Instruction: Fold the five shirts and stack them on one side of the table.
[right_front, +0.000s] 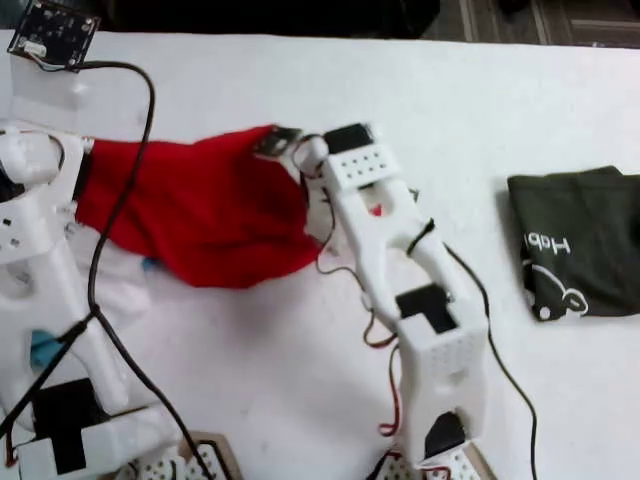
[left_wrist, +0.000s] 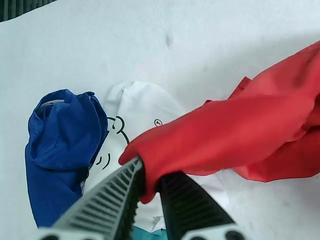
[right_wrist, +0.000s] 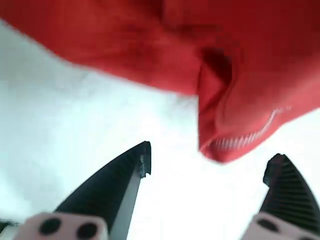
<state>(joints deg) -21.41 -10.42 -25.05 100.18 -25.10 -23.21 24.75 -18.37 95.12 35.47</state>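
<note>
A red shirt (right_front: 200, 205) hangs crumpled and lifted over the table's left middle. My left gripper (left_wrist: 150, 186) is shut on a bunched edge of the red shirt (left_wrist: 235, 130). My right gripper (right_wrist: 210, 167) is open at the shirt's far right corner (right_front: 283, 140), and a stitched hem of the red shirt (right_wrist: 240, 137) dangles just above the gap between its fingers. Below the red cloth lie a crumpled blue shirt (left_wrist: 60, 145) and a white shirt (left_wrist: 142, 107) with a black drawing. A dark green shirt (right_front: 580, 240) lies folded at the table's right edge.
A black cable (right_front: 125, 200) runs from a small board (right_front: 55, 30) at the far left corner across the red shirt to the left arm. A bit of teal cloth (left_wrist: 147, 233) shows beside the white shirt. The white table (right_front: 460, 100) is bare at the back and middle right.
</note>
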